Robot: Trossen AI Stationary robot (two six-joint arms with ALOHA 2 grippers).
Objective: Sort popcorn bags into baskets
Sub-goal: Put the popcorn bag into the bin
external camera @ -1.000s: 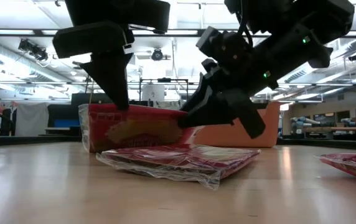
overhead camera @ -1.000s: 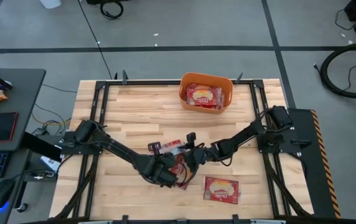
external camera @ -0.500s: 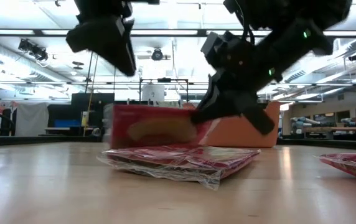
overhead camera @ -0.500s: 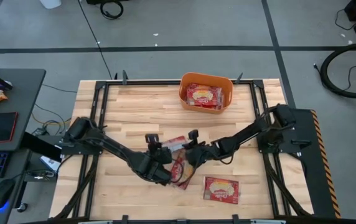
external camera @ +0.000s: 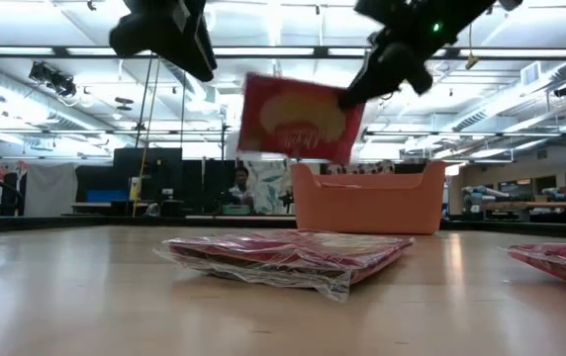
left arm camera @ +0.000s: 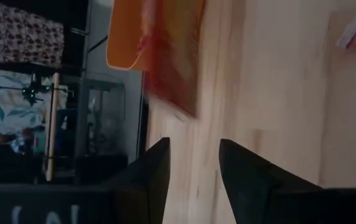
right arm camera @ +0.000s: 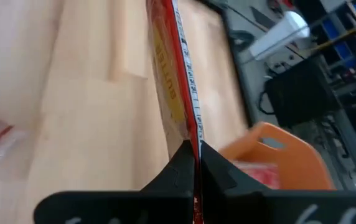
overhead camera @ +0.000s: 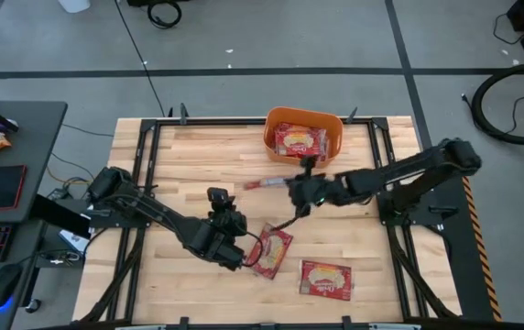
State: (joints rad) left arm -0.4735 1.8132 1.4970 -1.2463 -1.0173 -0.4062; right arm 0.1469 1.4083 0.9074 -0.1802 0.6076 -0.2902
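Basket (overhead camera: 303,137), orange, packets inside | right gripper (overhead camera: 300,186) just short of basket, clenched on edge of lifted popcorn bag (external camera: 298,119) — light, limp, slick foil; best pinched by seam | left gripper (overhead camera: 218,213) farther from basket, released

- In the left wrist view the held bag (left arm camera: 168,62) was a motion-blurred red smear in front of the tub (left arm camera: 128,34).
- The right gripper (right arm camera: 193,158) hid part of the bag's right edge.
- A table bag (external camera: 565,262) was cut off by the low view's edge.
- A person (external camera: 237,188) beyond the table was too small to make out.
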